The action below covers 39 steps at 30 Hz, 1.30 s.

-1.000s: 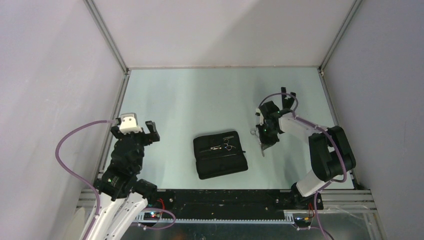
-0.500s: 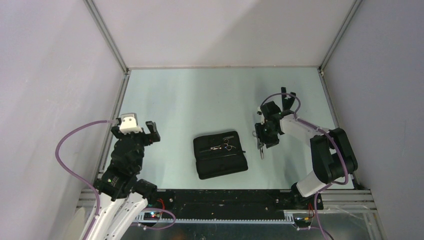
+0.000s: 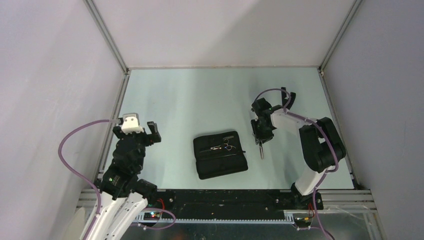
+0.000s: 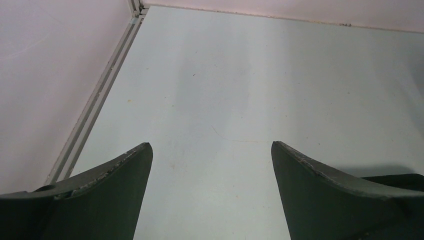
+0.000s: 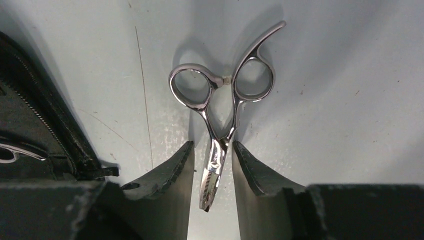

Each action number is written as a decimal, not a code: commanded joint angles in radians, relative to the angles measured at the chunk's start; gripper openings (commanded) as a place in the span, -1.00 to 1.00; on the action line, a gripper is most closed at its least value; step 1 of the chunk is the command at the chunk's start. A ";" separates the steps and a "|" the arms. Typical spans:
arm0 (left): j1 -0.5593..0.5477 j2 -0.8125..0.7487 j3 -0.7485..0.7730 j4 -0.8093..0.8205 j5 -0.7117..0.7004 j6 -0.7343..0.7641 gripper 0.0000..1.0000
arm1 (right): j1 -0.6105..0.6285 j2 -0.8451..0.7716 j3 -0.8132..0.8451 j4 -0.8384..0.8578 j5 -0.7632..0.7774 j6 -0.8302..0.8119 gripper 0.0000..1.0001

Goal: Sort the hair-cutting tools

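Note:
One pair of silver scissors (image 5: 220, 115) lies just right of the black zip case (image 3: 220, 154); it also shows in the top view (image 3: 261, 151). My right gripper (image 5: 212, 150) straddles its blades, jaws narrowly apart with a gap on each side, ring handles pointing away; in the top view the gripper (image 3: 260, 136) stands over the scissors. A second pair of scissors (image 3: 224, 146) lies in the open case. I cannot make out the black comb-like tool. My left gripper (image 4: 210, 150) is wide open and empty at the far left of the top view (image 3: 135, 131).
The case's zip edge (image 5: 55, 135) lies close to the left of my right fingers. Metal frame rails run along the table's left side (image 3: 114, 120) and right side (image 3: 334, 120). The left wrist view holds mostly bare table (image 4: 240, 80).
My right gripper has moved left towards the case. The scissors under it have turned from tilted to pointing straight at the near edge. The left arm has barely moved.

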 commanded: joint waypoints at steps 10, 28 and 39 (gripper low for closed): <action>0.009 0.022 0.003 0.014 0.052 -0.016 0.91 | 0.030 0.014 0.038 0.001 0.064 -0.007 -1.00; 0.008 0.322 0.167 0.020 0.589 -0.371 0.98 | 0.188 -0.319 0.136 -0.009 0.007 -0.323 -1.00; -0.019 0.559 0.202 0.287 0.965 -0.570 0.78 | 0.388 -0.416 0.138 0.087 -0.015 -0.456 -1.00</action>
